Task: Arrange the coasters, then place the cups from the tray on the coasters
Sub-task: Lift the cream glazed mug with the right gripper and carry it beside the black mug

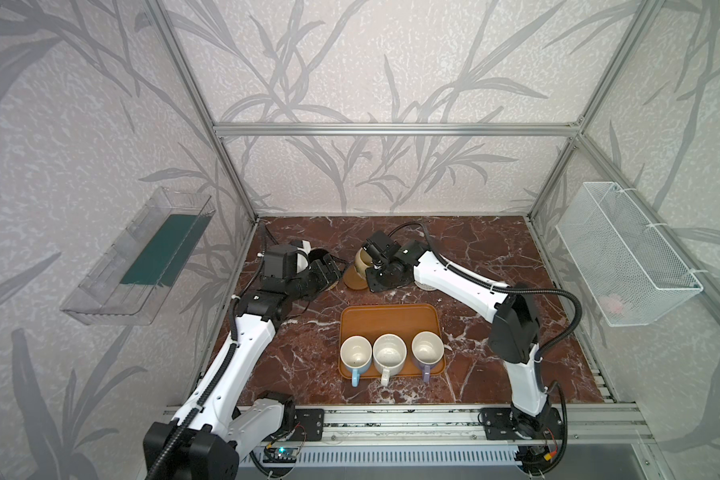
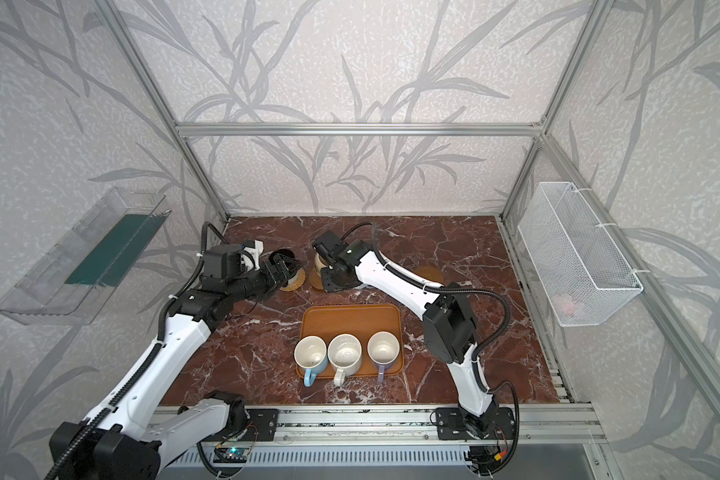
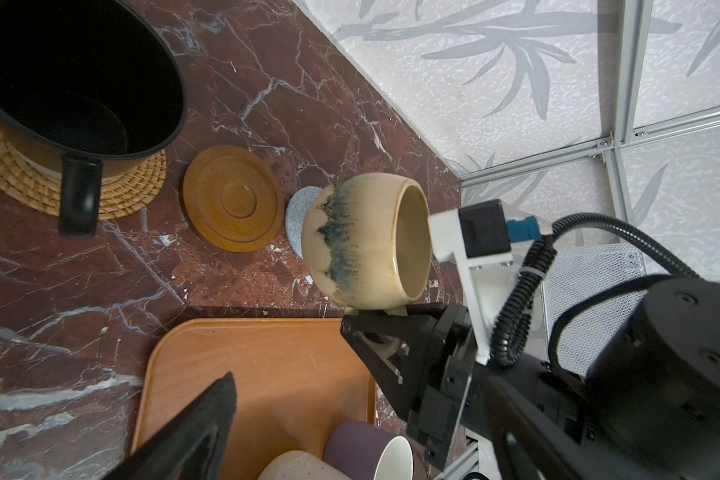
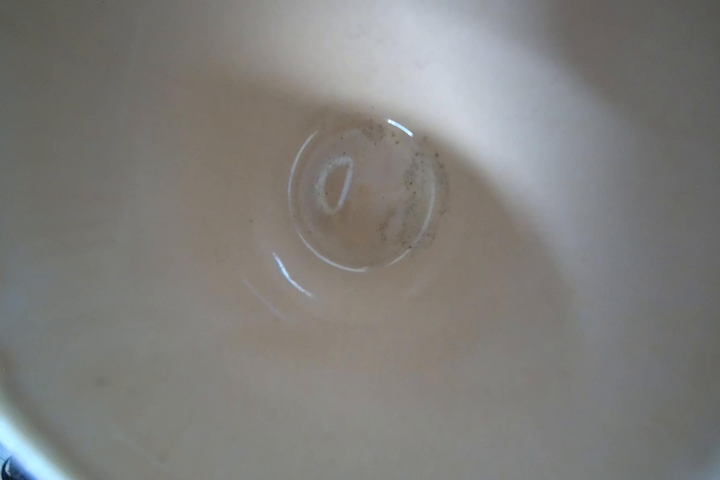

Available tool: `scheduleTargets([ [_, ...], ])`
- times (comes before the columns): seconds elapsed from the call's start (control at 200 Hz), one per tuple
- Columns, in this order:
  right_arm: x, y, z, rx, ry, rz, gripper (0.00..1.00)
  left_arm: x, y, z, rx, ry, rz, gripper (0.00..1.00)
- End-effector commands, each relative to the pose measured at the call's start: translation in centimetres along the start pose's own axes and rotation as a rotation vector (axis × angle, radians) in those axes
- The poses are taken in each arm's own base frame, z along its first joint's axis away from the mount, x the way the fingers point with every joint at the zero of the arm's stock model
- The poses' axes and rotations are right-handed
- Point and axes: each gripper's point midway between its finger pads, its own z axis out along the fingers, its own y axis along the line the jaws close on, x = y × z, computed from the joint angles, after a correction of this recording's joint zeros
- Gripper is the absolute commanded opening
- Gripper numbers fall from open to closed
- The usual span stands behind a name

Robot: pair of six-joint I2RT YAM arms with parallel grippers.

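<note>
Above marble (image 3: 267, 104), right gripper (image 3: 377, 338) apparently holds the cream-yellow cup (image 3: 362, 241).

Red-brown marble tabletop (image 1: 495, 257) with white veining carried everything. Orange-brown tray (image 1: 387, 320) lay flat on it, front-middle. Behind the tray, a row of coasters sat directly on marble:
- Tan rattan coaster (image 3: 134, 191) was at left.
- Brown saucer-like coaster (image 3: 231, 199) was near it, small gap between.
- Blue-grey rope coaster (image 3: 298, 212) was just beside that, partly hidden.
- Second brown coaster (image 2: 431, 272) lay further right, well apart, half hidden.
- Pale disc edge (image 1: 424, 286) showed on marble there too, too covered to identify.
</note>
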Motion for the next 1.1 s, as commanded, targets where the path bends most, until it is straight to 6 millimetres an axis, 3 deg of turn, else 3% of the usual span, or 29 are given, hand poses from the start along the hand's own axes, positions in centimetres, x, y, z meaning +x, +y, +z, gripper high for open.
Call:
scheduleTargets([
  [0.0, -2.5, 0.6, -1.0, -0.004, -0.048, 0.025, 0.00, -0.3, 0.2, 0.0, 0.007, 0.007, 0.003, 0.96],
  [0.395, -5.1, 1.0, 2.3, 0.081, -0.028, 0.140, 0.00, -1.5, 2.8, -0.3, -0.087, -0.012, -0.008, 0.99],
  [0.945, -4.0, 1.0, 7.4, 0.086, 0.015, 0.173, 0.00, 0.2, 5.8, 0.7, -0.157, 0.031, -0.031, 0.99],
  [1.095, -3.8, 0.8, 7.9, 0.109, 0.024, 0.134, 0.00, 0.3, 6.0, 0.7, -0.157, 0.030, -0.035, 0.99],
])
